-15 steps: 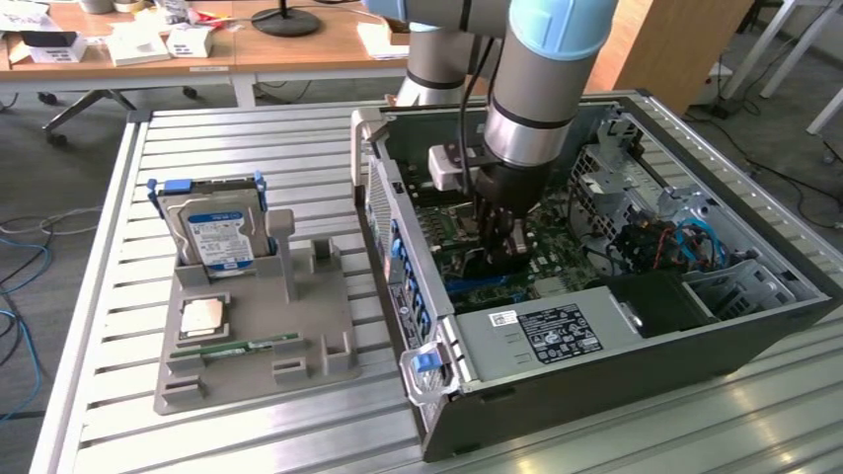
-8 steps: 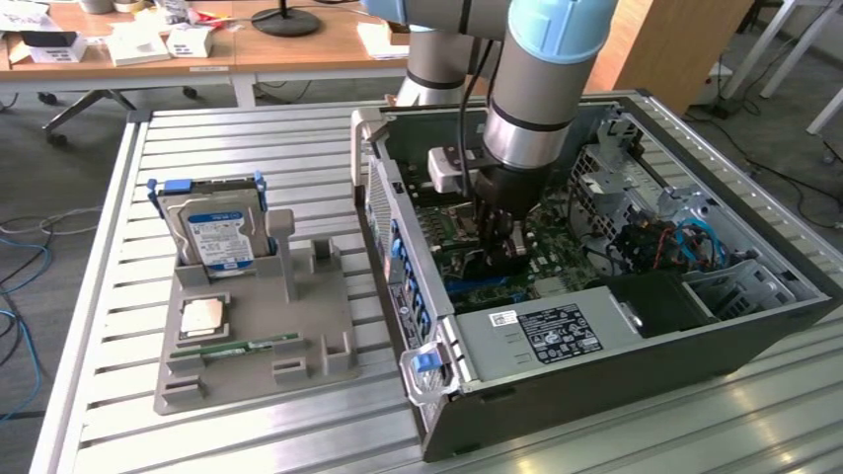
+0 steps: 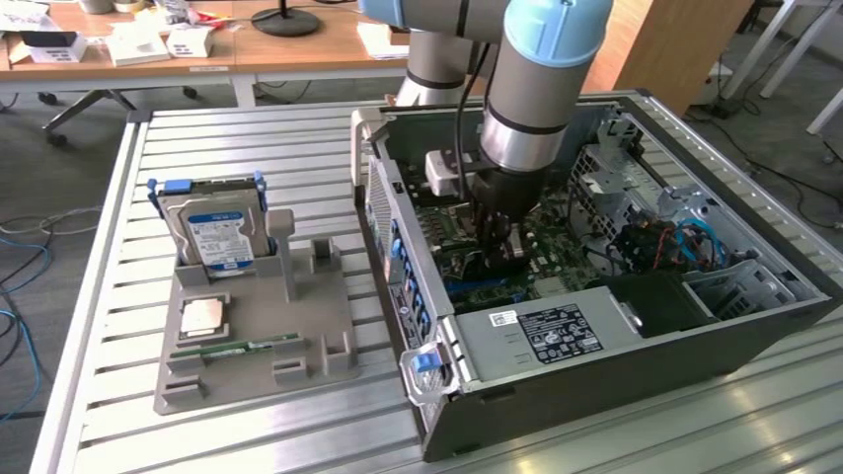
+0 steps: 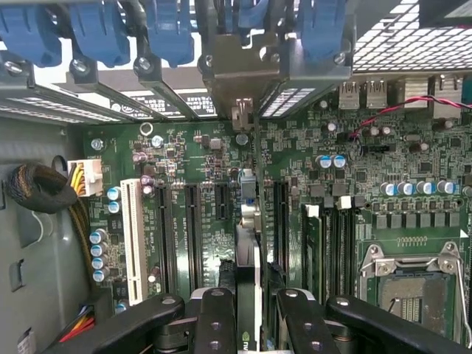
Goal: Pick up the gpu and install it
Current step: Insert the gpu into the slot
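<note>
Slatted aluminium table (image 3: pixel 264 128) is carrying the open computer case (image 3: pixel 737 336), with wooden desks (image 3: pixel 264 44) standing beyond it. Beside the case, a grey holder (image 3: pixel 251 326) is keeping a blue-labelled hard drive (image 3: pixel 217 232) upright and a RAM stick (image 3: pixel 235 349) lying flat. Inside the case, the gripper (image 4: pixel 247 313) is pinching the gpu (image 4: pixel 249 221) edge-on between its black fingers (image 4: pixel 214 317), over the green motherboard (image 4: pixel 369 177), among dark slots and a silver bracket (image 4: pixel 243 81).

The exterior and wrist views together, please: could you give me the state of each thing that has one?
gpu: edge-on, upright over the motherboard slots, held.
gripper: jaws shut on the gpu, inside the case.
computer case: side open.
hard drive: upright in grey holder.
CPU socket: empty.
</note>
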`<state>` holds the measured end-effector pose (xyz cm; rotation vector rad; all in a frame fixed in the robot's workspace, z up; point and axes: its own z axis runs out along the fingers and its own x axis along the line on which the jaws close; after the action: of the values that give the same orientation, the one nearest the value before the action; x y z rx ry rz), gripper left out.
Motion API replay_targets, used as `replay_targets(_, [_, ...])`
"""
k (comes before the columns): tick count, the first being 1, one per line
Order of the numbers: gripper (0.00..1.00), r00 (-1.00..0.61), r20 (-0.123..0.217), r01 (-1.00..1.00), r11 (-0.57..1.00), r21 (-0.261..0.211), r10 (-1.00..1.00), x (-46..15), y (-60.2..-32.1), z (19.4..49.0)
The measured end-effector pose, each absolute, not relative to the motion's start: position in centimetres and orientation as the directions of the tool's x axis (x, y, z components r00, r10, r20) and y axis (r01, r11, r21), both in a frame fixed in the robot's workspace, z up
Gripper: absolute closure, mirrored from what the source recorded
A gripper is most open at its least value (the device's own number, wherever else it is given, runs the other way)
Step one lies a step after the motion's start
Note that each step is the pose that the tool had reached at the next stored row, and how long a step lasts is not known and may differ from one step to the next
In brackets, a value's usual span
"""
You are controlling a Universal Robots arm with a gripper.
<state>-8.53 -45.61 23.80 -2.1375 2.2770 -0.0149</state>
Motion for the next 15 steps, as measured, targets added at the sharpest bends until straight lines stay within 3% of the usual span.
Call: replay_targets(15, [0.74, -0.063, -0.008, -0.998, 0.063, -0.019, -0.998, -8.55, -45.6, 23.77])
